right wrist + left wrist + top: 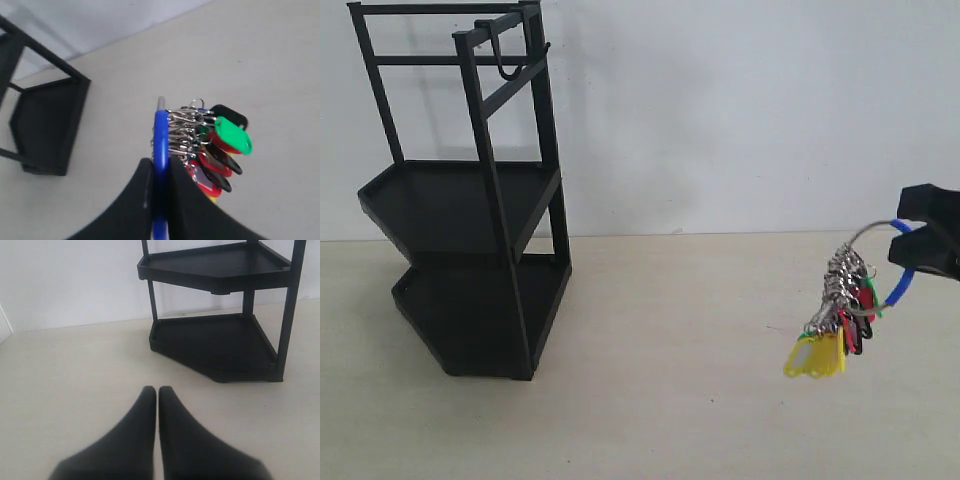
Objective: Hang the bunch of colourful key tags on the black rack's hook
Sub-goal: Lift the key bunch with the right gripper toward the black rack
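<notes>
The colourful key tag bunch [832, 322] hangs above the table at the right, with yellow, red and green tags below a cluster of metal clips. My right gripper [914, 236] is shut on the blue sleeve of its wire ring. In the right wrist view the right gripper [160, 163] pinches the blue sleeve [161, 131], and the tags [222, 145] dangle beside it. The black rack [480, 200] stands far off at the left. Its hook [501, 58] hangs from the top bar with nothing on it. My left gripper [157, 390] is shut and holds nothing, short of the rack [220, 340].
A pale table [670, 400] runs from the rack to the bunch, with a white wall [740, 110] behind. The rack's two trays [445, 195] hold nothing.
</notes>
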Robot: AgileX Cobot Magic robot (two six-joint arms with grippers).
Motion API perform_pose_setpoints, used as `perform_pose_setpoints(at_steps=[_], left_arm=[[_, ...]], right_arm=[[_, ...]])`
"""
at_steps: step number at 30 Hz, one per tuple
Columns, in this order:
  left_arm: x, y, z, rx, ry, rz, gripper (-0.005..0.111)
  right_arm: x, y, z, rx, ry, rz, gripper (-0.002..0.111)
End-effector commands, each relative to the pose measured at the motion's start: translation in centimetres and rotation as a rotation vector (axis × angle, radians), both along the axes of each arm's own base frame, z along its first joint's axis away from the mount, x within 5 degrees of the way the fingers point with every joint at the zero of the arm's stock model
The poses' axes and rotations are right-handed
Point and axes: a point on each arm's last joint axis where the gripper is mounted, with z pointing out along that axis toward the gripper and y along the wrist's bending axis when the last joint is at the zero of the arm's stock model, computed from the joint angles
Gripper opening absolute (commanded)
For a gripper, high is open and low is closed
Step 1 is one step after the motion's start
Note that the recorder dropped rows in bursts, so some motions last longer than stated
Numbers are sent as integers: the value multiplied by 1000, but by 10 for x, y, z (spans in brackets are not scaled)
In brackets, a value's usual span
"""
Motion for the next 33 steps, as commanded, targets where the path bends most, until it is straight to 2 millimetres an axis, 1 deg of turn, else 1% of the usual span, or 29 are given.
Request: perform_pose_setpoints(at_steps=[1,2,3,4,5,6,7,9,11,12,13,15,16,19,20,21,22,24,25,26,27,28,29,30,32,33], left_arm=[[0,0,1,-4,-9,-2,4],[0,0,1,-4,-9,-2,4],[0,0,1,-4,-9,-2,4],[0,0,1,-4,-9,-2,4],[0,0,1,-4,-9,-2,4],[0,0,1,-4,-9,-2,4],[0,0,1,-4,-9,-2,4],[0,0,1,-4,-9,-2,4],[0,0,1,-4,-9,-2,4],[0,0,1,-4,-9,-2,4],[0,0,1,-4,-9,-2,4],[0,0,1,-4,-9,-2,4],[0,0,1,-4,-9,-2,4],[0,0,1,-4,-9,-2,4],[0,0,1,-4,-9,-2,4],[0,0,1,-4,-9,-2,4],[0,0,1,-4,-9,-2,4],[0,0,1,-4,-9,-2,4],[0,0,1,-4,-9,-2,4],[0,0,1,-4,-9,-2,4],[0,0,1,-4,-9,-2,4],[0,0,1,-4,-9,-2,4],[0,0,1,-4,-9,-2,4],[0,0,1,-4,-9,-2,4],[0,0,1,-4,-9,-2,4],[0,0,1,-4,-9,-2,4]], right_arm=[[-19,15,33,26,-212,144,0],[-21,17,38,36,-246,172,0],[-27,23,48,70,-322,220,0],[-29,25,52,83,-354,238,0],[-31,30,58,123,-411,297,0],[-33,33,60,137,-431,338,0],[-38,41,65,152,-460,445,0],[-40,50,68,157,-466,486,0],[-40,58,71,144,-472,494,0],[-38,63,73,102,-481,486,0],[-34,64,74,23,-491,439,0],[-27,64,82,-67,-506,299,0],[-27,68,83,-92,-514,293,0],[-35,89,81,-191,-542,418,0],[-37,94,80,-253,-557,443,0],[-37,96,80,-289,-566,431,0],[-36,95,81,-291,-567,372,0],[-33,92,85,-237,-556,238,0],[-34,94,87,-228,-563,238,0],[-37,99,88,-238,-572,295,0],[-44,109,86,-302,-608,435,0],[-43,109,87,-320,-618,430,0],[-39,102,89,-256,-589,305,0],[-37,99,90,-229,-577,251,0],[-41,106,88,-261,-591,360,0],[-39,106,87,-259,-586,349,0]])
